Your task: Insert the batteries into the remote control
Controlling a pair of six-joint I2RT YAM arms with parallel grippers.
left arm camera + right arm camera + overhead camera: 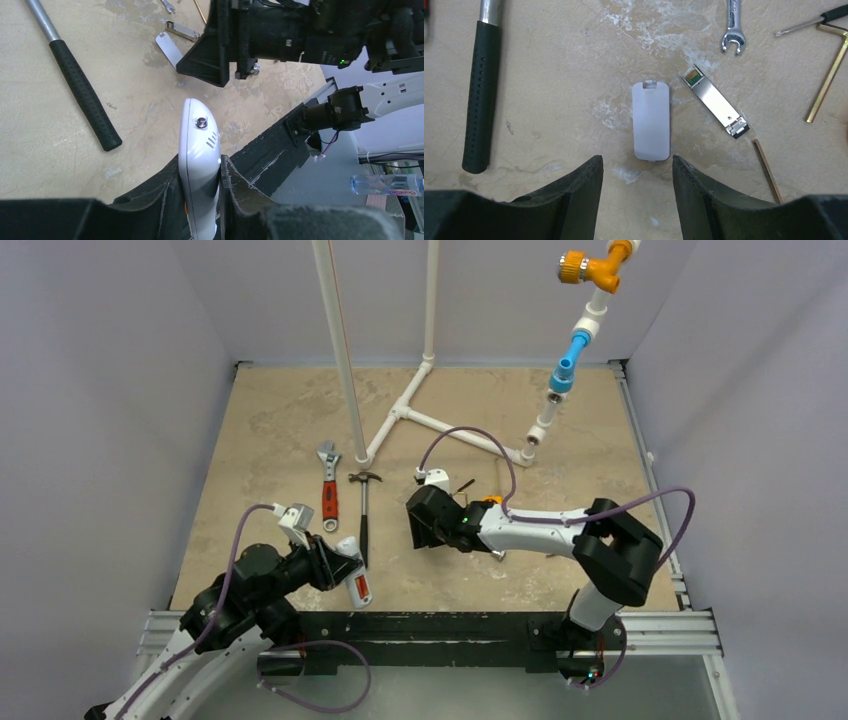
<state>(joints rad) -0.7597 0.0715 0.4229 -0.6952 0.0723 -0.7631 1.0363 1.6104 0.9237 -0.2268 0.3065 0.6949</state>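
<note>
The left fingers [239,189] are clamped tight on the remote control [199,150], holding the slim white handset edge-on near the front edge of the bench [125,90], with the black hammer [82,95] handle close by. The right fingers [574,195] stand partly apart with nothing between them, poised over a loose white cover plate [651,120] that lies flat on the bench.

The remote [352,578] sits between the left gripper's [199,167] fingers near the table's [250,440] front edge, beside the hammer's [363,520] handle end. A wrench [328,495] lies left of the hammer. To the hammer's right, below the right gripper [636,165], lies a battery cover [651,121]. A module [714,102] lies just right of it, a spanner [732,30] behind that, and a hex key [829,75] farther right.
</note>
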